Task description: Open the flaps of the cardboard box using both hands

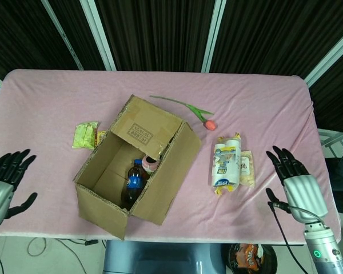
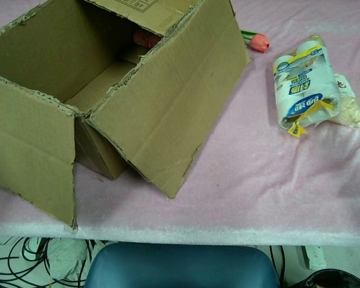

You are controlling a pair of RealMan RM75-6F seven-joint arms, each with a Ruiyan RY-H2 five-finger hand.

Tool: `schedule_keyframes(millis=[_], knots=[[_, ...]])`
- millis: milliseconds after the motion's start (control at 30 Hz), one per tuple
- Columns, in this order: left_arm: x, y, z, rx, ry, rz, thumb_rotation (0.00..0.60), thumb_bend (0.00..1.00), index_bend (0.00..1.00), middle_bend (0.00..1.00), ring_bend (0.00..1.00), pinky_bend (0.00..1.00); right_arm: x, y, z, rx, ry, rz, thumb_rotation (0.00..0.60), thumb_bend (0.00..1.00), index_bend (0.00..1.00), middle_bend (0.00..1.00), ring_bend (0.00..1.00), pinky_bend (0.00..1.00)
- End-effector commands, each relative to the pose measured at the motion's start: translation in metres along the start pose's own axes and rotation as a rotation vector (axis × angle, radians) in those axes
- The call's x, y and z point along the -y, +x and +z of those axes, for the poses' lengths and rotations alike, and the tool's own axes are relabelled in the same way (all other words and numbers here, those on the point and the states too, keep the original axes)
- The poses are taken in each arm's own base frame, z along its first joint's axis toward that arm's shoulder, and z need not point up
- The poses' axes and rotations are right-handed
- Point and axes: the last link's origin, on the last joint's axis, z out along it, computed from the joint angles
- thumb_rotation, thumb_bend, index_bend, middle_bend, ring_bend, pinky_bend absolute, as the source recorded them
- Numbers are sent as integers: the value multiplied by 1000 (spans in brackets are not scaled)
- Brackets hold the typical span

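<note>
The brown cardboard box [image 1: 138,165] stands open on the pink table; its near flap [image 2: 30,157] hangs down toward the front edge, its right flap [image 2: 174,114] slopes down to the cloth, and the far flap [image 1: 146,127] is folded in over the opening. Inside lie a dark cola bottle [image 1: 132,181] and a red-capped item. My left hand [image 1: 3,185] hovers at the left edge of the head view, fingers spread, holding nothing, well apart from the box. Off to the lower right, my right hand [image 1: 294,182] is also spread and empty. The chest view shows neither hand.
A pack of paper rolls [image 1: 227,162] with a snack bag lies right of the box. A pink tulip [image 1: 208,124] with a long stem lies behind it. A yellow-green packet [image 1: 85,135] sits left of the box. The table's front edge [image 2: 228,231] is close to the box.
</note>
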Motion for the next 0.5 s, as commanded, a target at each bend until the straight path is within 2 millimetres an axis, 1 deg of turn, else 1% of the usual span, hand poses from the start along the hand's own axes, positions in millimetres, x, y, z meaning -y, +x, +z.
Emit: schedule_keyframes(millis=[33,133,200,300,433,500], knots=[[23,-21,-25,-50,121,27,600,267,0,0,0,63,14,7,14,-4,51,21,600,393,0,0,0,217],[26,-23,-23,-72,123,9,600,267,0,0,0,62,30,14,29,-16,99,24,600,393,0,0,0,217],[29,-23,-23,-81,131,6,600,267,0,0,0,63,48,20,43,-27,148,34,600,393,0,0,0,217],[33,-25,-23,-75,138,-4,600,267,0,0,0,62,70,24,58,-17,187,57,600,393,0,0,0,217],[36,-27,-23,-67,147,-9,600,267,0,0,0,63,93,25,69,3,232,85,600,393,0,0,0,217],[37,-27,-22,-65,151,-18,600,267,0,0,0,63,110,22,75,26,266,114,600,395,0,0,5,217]])
